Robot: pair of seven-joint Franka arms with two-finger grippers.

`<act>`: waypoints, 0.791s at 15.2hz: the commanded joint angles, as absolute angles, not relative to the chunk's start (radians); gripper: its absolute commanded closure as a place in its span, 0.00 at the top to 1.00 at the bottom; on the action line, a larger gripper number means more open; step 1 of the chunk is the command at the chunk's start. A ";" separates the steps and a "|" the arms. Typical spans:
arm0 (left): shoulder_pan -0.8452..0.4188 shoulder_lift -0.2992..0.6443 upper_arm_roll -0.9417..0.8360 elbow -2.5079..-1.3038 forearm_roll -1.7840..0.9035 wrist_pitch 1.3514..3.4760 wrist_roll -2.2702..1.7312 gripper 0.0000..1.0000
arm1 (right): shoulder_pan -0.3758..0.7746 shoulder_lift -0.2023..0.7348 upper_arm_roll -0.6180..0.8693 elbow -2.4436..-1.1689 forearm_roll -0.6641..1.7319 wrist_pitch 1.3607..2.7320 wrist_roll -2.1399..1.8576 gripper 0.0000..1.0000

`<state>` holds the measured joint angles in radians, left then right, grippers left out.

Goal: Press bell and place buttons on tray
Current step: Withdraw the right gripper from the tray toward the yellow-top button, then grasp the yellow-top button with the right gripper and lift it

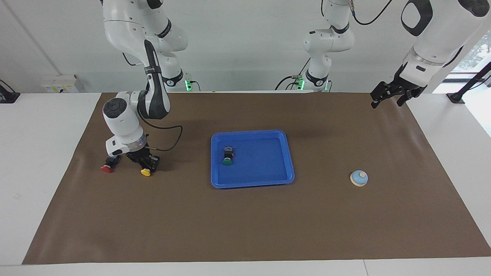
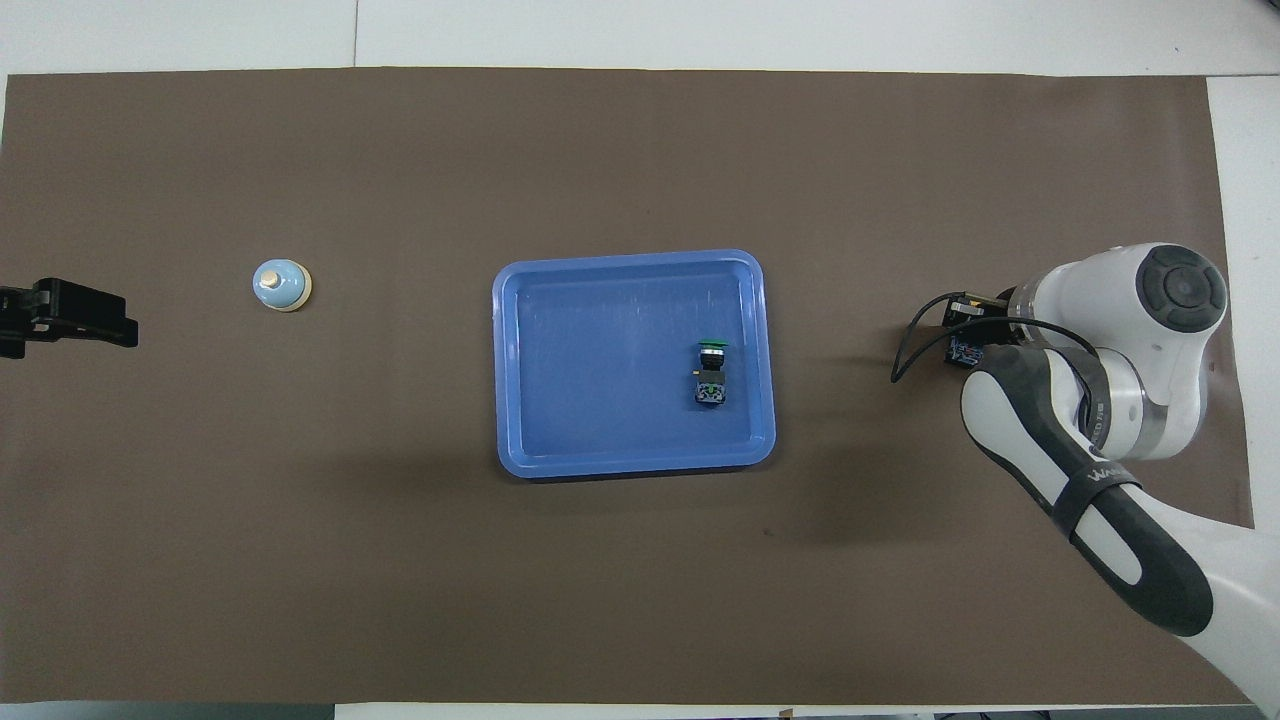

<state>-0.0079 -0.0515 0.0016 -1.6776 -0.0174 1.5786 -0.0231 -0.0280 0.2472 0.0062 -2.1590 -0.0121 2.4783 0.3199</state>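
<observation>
Item 1: small round light-blue bell (image 1: pixel 359 178) on a cream base ring with a cream knob, standing on the brown table cover (image 1: pixel 245 230) at the right of the facing view, left of the overhead view (image 2: pixel 281 285).

Item 2: shallow rectangular blue plastic tray (image 1: pixel 285 153) with raised rim, at frame centre in both views (image 2: pixel 600 455).

Item 3: green-capped push-button switch (image 1: pixel 228 156) with a black body (image 2: pixel 712 372), lying on its side in the tray, in the part toward the right arm's end.

Item 4: yellow-capped push-button switch (image 1: pixel 146 172), lower left of the facing view, right under the right gripper (image 1: pixel 145 163), which is down at the table; whether its jaws are clamped on the switch cannot be told.

Item 5: red-capped push-button switch (image 1: pixel 107 168), just beside the yellow one, toward the frame's left edge.

Item 6: left gripper (image 1: pixel 387 96), raised at the upper right of the facing view, waiting; jaws apart, holding nothing. In the overhead view it shows at the left edge (image 2: pixel 60 315).
</observation>
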 commanded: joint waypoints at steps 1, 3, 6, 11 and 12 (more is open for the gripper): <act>-0.008 -0.058 0.003 -1.669 -0.014 1.568 -0.028 1.00 | -0.031 0.238 0.020 -2.145 -0.018 2.436 0.304 0.00; -0.008 -0.058 0.003 -1.669 -0.014 1.568 -0.028 1.00 | -0.019 0.238 0.028 -2.076 -0.015 2.354 0.310 0.00; -0.008 -0.058 0.003 -1.669 -0.014 1.568 -0.028 1.00 | 0.075 0.244 0.028 -1.913 0.000 2.191 0.356 0.00; -0.008 -0.058 0.003 -1.669 -0.014 1.568 -0.028 1.00 | 0.331 0.276 0.028 -1.759 0.066 2.083 0.511 0.00; -0.008 -0.058 0.003 -1.669 -0.014 1.568 -0.028 1.00 | 0.380 0.276 0.028 -1.759 0.067 2.101 0.546 0.00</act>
